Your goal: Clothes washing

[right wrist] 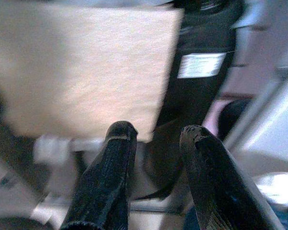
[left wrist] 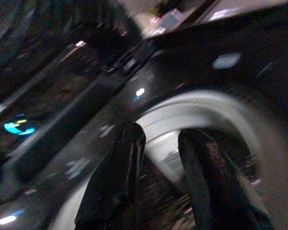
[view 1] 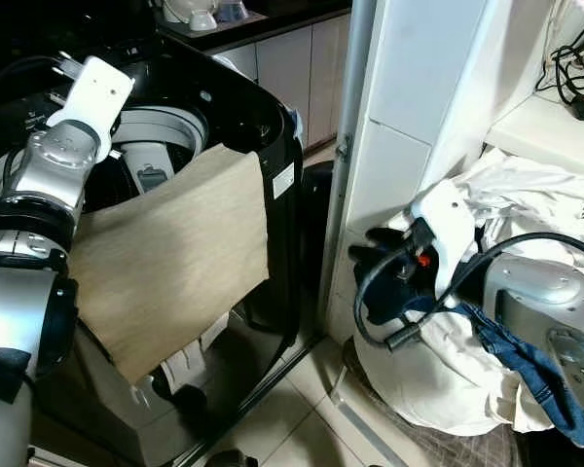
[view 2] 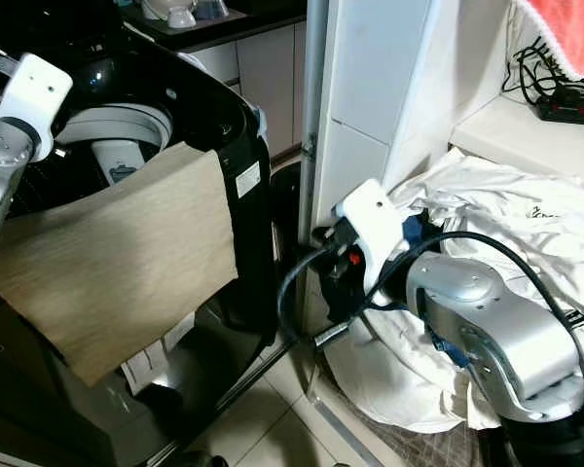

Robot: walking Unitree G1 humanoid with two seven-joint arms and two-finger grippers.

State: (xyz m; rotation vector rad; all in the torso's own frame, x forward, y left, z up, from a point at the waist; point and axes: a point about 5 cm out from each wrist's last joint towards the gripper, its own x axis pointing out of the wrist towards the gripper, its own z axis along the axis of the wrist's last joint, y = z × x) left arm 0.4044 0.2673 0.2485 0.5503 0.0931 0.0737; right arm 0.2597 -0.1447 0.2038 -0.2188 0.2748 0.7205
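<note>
Nearest, right arm bent across a heap of white laundry (view 2: 487, 224) w/ a blue denim piece (view 1: 526, 365) trailing under the arm. Right tool (right wrist: 156, 136) has fingers (right wrist: 113, 158) apart, nothing between them, hanging in air and aimed at the washer's front. Right wrist view shows a white label (right wrist: 200, 65) on the washer's black side, too blurred to read; the same sticker (view 1: 283, 181) in the eye views is just as unreadable.

Beige cloth (view 1: 170, 258) drapes over the front rim of the black top-load washing machine (view 1: 273, 126), hanging down its front face, a white item (view 1: 185, 365) below its lower edge.

Left tool (left wrist: 158, 143) is up over the open drum (left wrist: 206, 110), fingers apart and empty; left wrist view is dark and blurred, w/ a small cyan light (left wrist: 19, 127) on the panel, not legible.

Further back, cupboards (view 1: 297, 63) under a worktop (view 1: 243, 27), and black cables (view 2: 555, 78) on a white shelf (view 2: 496, 126) beside a red-pink cloth (view 2: 569, 29)
</note>
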